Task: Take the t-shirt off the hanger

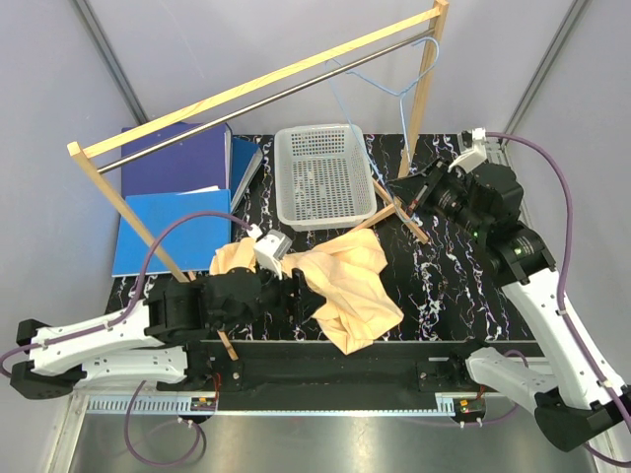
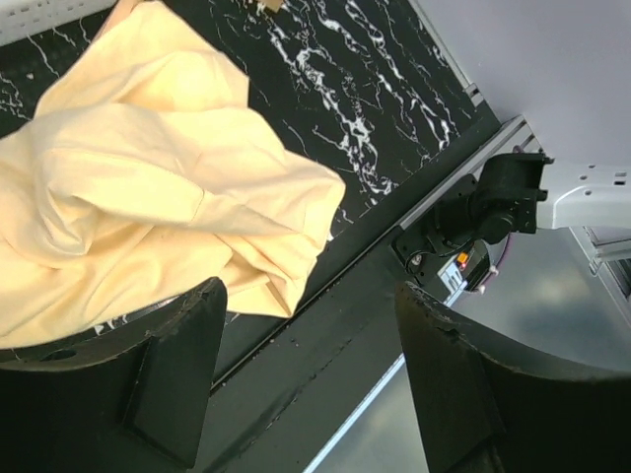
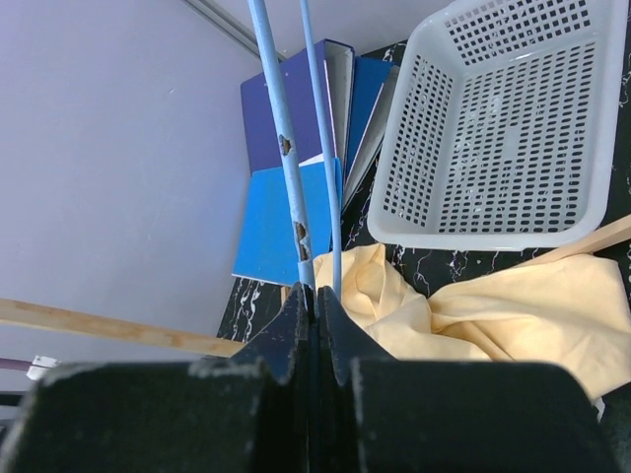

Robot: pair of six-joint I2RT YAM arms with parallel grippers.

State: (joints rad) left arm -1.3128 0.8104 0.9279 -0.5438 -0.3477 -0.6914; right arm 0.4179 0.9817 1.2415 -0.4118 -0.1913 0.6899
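The peach t-shirt (image 1: 350, 281) lies crumpled on the black marbled table, off the hanger. It also shows in the left wrist view (image 2: 148, 177) and the right wrist view (image 3: 513, 305). The light-blue wire hanger (image 1: 380, 87) hangs by its hook from the rod at the rack's right end. My right gripper (image 1: 397, 187) is shut on the hanger's lower wire (image 3: 286, 148), pinched at the fingertips (image 3: 317, 296). My left gripper (image 1: 296, 288) hovers over the shirt's left part. Its jaws (image 2: 311, 296) stand open with nothing between them, and the cloth lies beside one finger (image 2: 182, 365).
A wooden rack with a metal rod (image 1: 256, 94) spans the back, its foot braces (image 1: 399, 212) on the table. A white perforated basket (image 1: 323, 177) sits behind the shirt. Blue folders (image 1: 177, 197) lie at the back left. The table's near rail (image 2: 325, 335) runs under the left gripper.
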